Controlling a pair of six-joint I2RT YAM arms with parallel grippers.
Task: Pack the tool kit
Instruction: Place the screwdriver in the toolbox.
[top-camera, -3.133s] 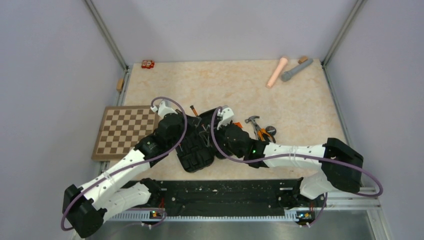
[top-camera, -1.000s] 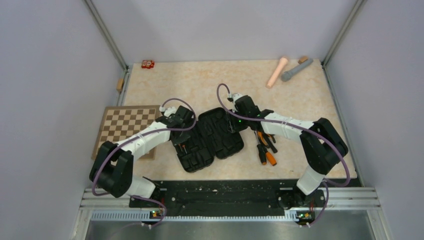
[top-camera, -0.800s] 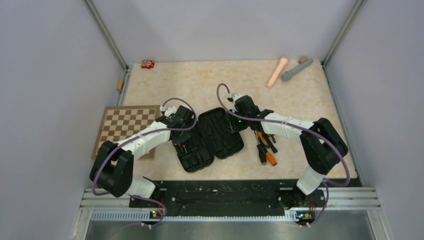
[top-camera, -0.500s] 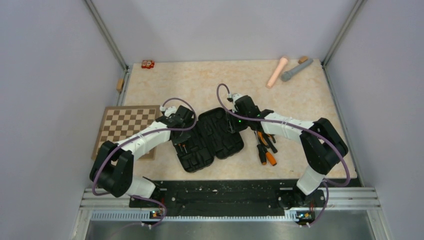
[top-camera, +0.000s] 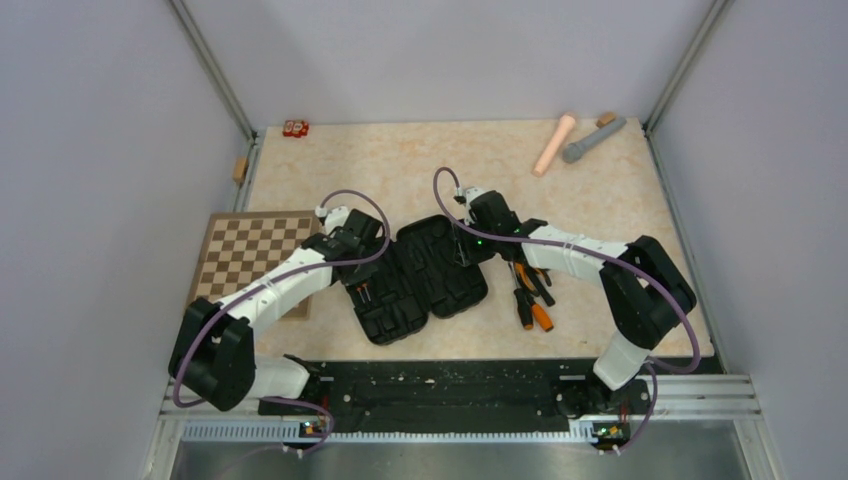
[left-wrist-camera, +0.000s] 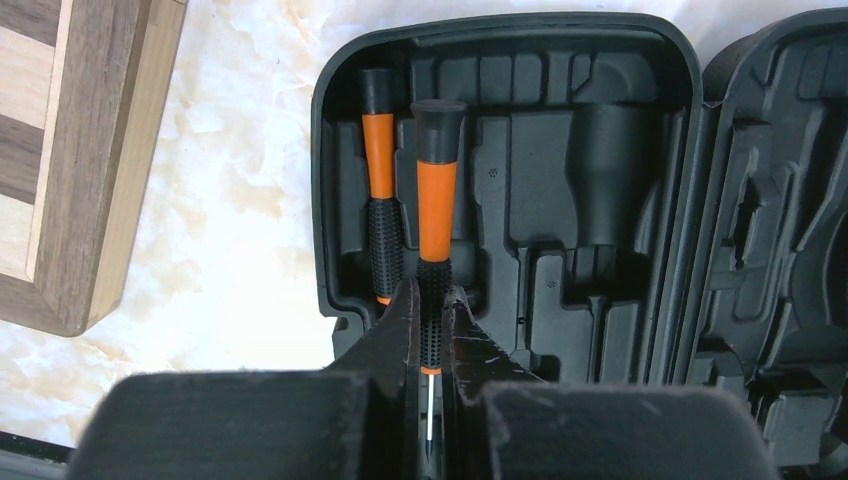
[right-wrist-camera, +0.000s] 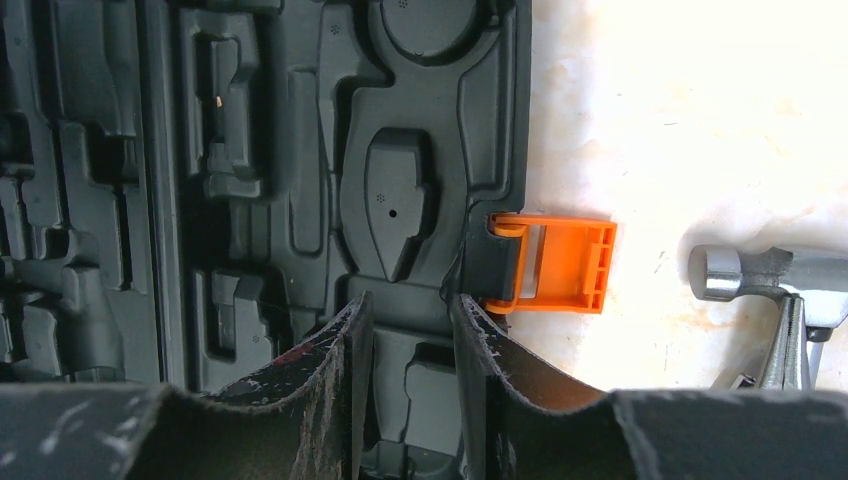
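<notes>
The black tool kit case lies open and flat in the middle of the table, its moulded slots facing up. My left gripper is shut on the black grip of an orange-and-black screwdriver, held over the case's left half. A second screwdriver lies in the slot beside it. My right gripper stands partly open over the right half's edge, its jaws astride the moulding next to the orange latch. Loose orange-handled pliers and screwdrivers lie on the table right of the case.
A brown chessboard lies left of the case, close under the left arm. A metal hammer head rests just right of the latch. The pink cylinder and grey cylinder lie at the back right. A small red object sits at the back left edge.
The left arm has shifted slightly back and to the left, still holding the screwdriver over the case. The right arm has not moved.
</notes>
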